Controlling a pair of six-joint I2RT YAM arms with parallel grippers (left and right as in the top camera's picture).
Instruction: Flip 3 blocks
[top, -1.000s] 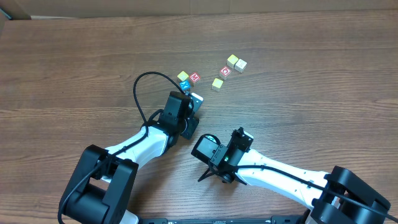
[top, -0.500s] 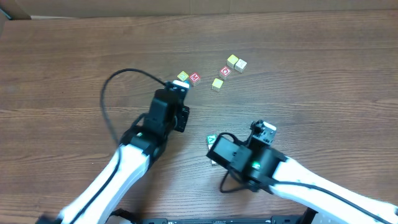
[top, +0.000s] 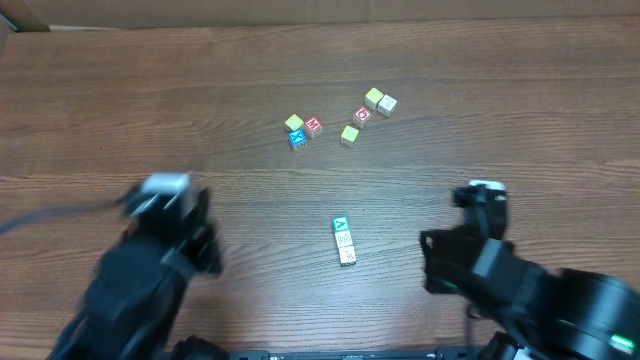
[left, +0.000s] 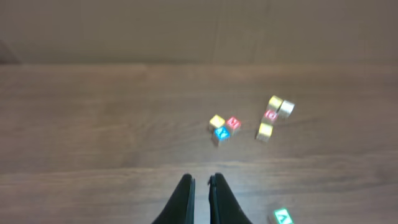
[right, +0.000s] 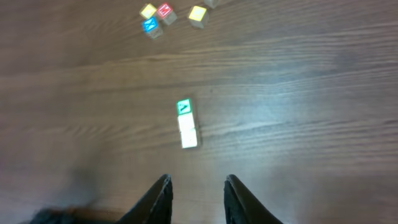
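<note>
Fingers on our left gripper (left: 200, 182) are clenched on nothing; our right gripper (right: 198, 182) stands parted, empty. We find the three blocks (top: 345, 241) in a touching row, mid-width near the front edge of the table (top: 520, 120). Risk: gripping one could drag its neighbours.

We see our left arm (top: 150, 265) blurred at the lower left of the overhead frame and our right arm (top: 500, 275) at the lower right. Our left gripper (left: 200, 198) has its jaws closed together at bottom centre; our right gripper (right: 196, 198) has its jaws parted, gripping nothing.
</note>
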